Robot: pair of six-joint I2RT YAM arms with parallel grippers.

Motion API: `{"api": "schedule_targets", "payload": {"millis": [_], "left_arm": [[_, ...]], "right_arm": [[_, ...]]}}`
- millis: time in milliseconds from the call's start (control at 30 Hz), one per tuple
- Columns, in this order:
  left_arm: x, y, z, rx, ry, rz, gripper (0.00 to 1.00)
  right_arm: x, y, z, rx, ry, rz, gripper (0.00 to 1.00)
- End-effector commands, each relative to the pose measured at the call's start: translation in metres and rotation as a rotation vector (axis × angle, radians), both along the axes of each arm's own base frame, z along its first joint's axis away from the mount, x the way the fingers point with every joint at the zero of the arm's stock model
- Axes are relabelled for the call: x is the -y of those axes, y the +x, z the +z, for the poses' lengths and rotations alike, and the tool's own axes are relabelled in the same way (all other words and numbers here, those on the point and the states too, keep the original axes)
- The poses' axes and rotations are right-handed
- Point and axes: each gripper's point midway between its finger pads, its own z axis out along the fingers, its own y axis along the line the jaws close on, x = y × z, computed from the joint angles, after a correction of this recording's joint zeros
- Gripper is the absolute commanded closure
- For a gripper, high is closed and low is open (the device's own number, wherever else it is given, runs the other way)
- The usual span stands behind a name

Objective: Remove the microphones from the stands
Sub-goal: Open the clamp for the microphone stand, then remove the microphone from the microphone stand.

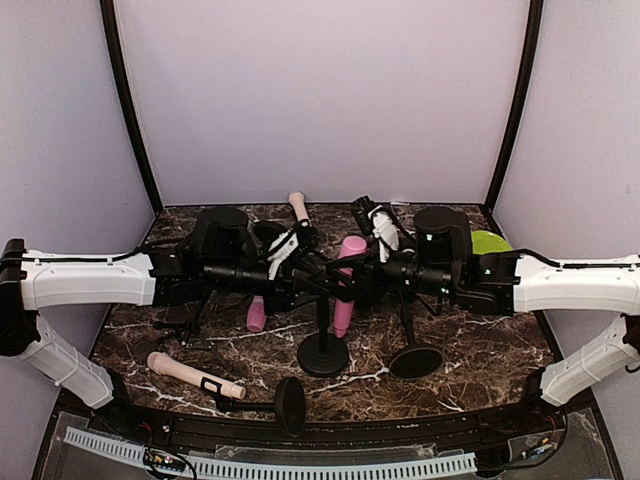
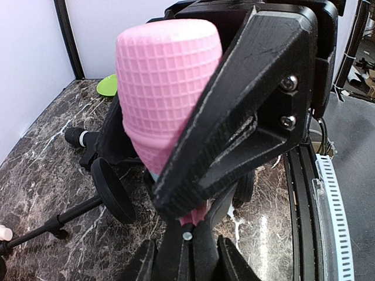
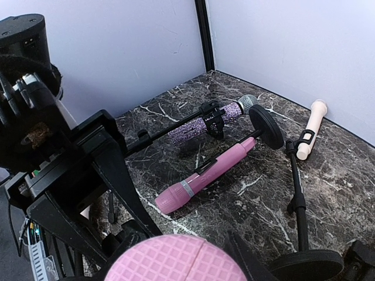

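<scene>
Where the marble table [image 1: 480, 385] meets the arm bases, a beige microphone [image 1: 190, 373] lies on its side in the clip of a toppled stand [image 1: 290, 405]. Just beyond, at table centre, the upright stand [image 1: 323, 352] rests on its round base. Another round base [image 1: 415, 360] sits near it to the right.

The pink microphone [image 2: 167, 76] is still seated at the top of the upright stand, head uppermost and slightly tilted. The right gripper [image 1: 352, 272] pinches it just below the gridded head: the left wrist view shows its fingers [image 2: 234, 117] bearing on both sides of the body. The left gripper [image 2: 186, 250] has its fingers on either side of the black clip beneath the microphone. Whether they press on that clip cannot be told.

To the left, a second pink microphone [image 3: 205, 175] lies in the clip of a fallen stand. Past it, a purple glitter microphone [image 3: 205, 120] sits in the clip of a fallen stand. Nearest the back wall lie a second beige microphone [image 1: 298, 205] and, on the right, a green object [image 1: 492, 242].
</scene>
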Motion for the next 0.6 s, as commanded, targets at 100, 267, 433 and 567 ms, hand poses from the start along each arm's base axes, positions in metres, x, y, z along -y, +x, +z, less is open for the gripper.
{"api": "schedule_targets", "payload": {"millis": [100, 267, 433, 567], "left_arm": [[-0.002, -0.011, -0.003, -0.01, 0.012, -0.037, 0.92], [-0.001, -0.007, 0.001, -0.009, -0.017, -0.013, 0.92], [0.004, -0.003, 0.011, 0.005, -0.077, -0.003, 0.93], [0.009, -0.004, 0.018, -0.001, -0.123, -0.02, 0.94]], "right_arm": [[0.014, 0.011, 0.037, 0.065, 0.072, -0.087, 0.66], [0.035, 0.013, 0.055, 0.11, 0.066, -0.149, 0.65], [0.069, 0.023, 0.064, 0.144, 0.036, -0.243, 0.65], [0.103, 0.035, 0.061, 0.135, -0.011, -0.331, 0.65]]}}
